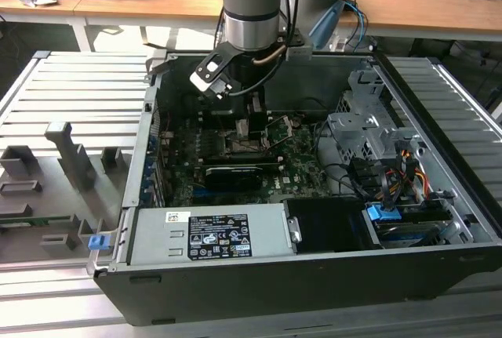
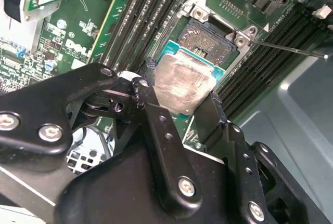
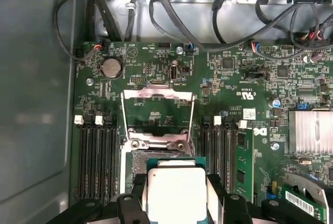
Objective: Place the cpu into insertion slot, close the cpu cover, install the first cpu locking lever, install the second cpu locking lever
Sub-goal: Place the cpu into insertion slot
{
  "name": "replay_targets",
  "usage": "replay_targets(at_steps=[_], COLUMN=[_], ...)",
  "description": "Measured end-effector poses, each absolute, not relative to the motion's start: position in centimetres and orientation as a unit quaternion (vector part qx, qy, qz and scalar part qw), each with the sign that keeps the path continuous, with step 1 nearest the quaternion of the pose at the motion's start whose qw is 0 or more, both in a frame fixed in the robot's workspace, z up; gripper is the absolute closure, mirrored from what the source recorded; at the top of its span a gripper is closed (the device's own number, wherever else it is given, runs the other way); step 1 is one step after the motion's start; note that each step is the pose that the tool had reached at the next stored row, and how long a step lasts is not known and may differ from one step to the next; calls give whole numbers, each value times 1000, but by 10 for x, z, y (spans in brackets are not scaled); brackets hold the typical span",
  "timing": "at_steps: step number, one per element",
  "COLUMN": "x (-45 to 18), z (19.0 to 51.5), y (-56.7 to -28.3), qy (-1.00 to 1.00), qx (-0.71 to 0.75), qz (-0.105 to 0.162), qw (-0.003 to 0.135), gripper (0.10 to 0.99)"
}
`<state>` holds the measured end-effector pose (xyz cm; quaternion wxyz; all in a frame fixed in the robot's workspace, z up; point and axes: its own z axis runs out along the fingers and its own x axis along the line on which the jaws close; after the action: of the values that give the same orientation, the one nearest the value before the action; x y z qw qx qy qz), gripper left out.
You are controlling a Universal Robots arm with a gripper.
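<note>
Two black fingers (image 2: 156, 125) of the gripper (image 2: 177, 99) are spread wide around the cpu (image 2: 179, 84), pinching it by opposite edges with its pale, smeared metal face turned up toward both wrist cameras. The chip hangs roughly level over one edge of the insertion slot (image 2: 210, 39), partly covering it. Whether it touches the slot's silver rim cannot be told. The slot's dark bed lies bare, and a thin metal rod (image 2: 283, 47) runs out from one of its corners. In the first wrist view the cpu cover (image 3: 156, 93) is swung open off the slot, hinged at the slot's far edge, with the green motherboard (image 3: 156, 73) showing through its window. Rows of black memory slots (image 3: 96, 156) flank the socket on both sides, a round coin battery (image 3: 111, 68) sits near one corner of the board, and a ribbed silver heatsink (image 3: 312, 130) stands toward the opposite edge. In the exterior view the arm (image 1: 251, 9) reaches down into the open computer case (image 1: 314, 275) near the middle of the board, just beyond a long black card (image 1: 231, 175). A grey power supply (image 1: 208, 236) lies along the case's near wall, and the case rests on a slatted metal table (image 1: 70, 95).
</note>
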<state>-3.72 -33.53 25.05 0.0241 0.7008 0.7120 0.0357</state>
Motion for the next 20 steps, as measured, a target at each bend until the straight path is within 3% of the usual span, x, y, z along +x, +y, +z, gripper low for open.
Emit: replay_targets(at_steps=[20], x=[-37], z=[246], y=[-328], qy=[694], qx=[719], qz=[34], qw=[26], gripper=[549])
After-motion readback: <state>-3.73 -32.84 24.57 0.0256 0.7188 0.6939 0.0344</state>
